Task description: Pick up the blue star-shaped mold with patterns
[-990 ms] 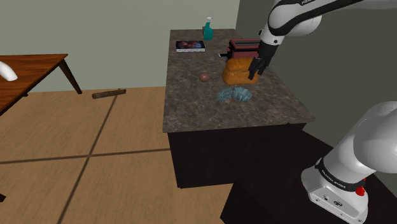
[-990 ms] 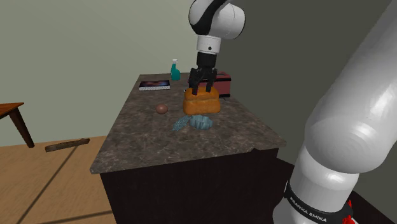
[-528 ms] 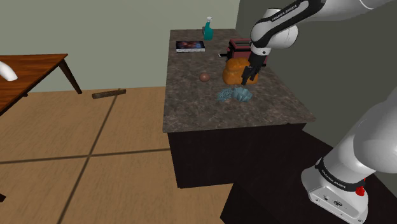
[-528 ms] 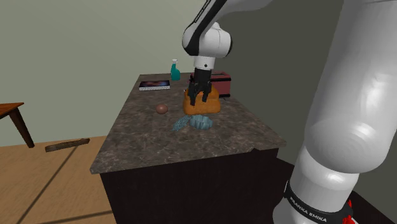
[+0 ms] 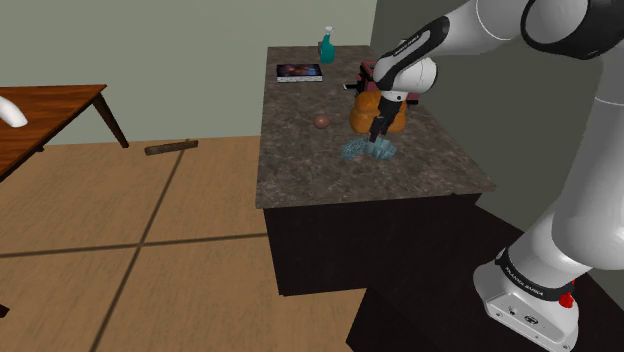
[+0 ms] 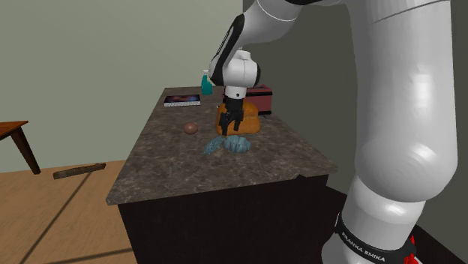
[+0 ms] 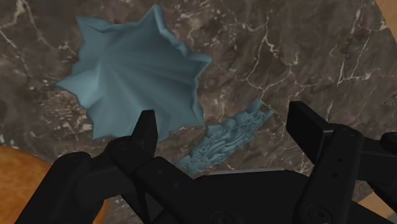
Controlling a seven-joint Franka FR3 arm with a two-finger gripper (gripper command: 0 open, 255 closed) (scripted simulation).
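Black two-finger gripper [image 7: 224, 127] points down at the counter, fingers spread wide, gripping nothing. Small blue mold with raised patterns [image 7: 224, 141] lies on the stone between the fingers; neither touches it. White Franka arm [image 6: 405, 150] arches over from the stand, "FRANKA EMIKA" in white letters on a black band near its base. Dark brown veined stone counter [image 5: 420, 170] sits on a dark cabinet. Brown wooden table [image 5: 55, 105] at shoulder view's left, well apart. Orange bread loaf [image 6: 247, 120] just behind the gripper, dark red box [image 6: 262, 97] behind the loaf. Flat book with dark picture cover [image 5: 299, 72] at the counter's far end, cover text unreadable. Larger blue star-shaped fluted mold [image 7: 137, 70] just beside the patterned one. Teal spray bottle [image 5: 327, 45] near the book. Small brown round thing [image 5: 321, 121] near the loaf.
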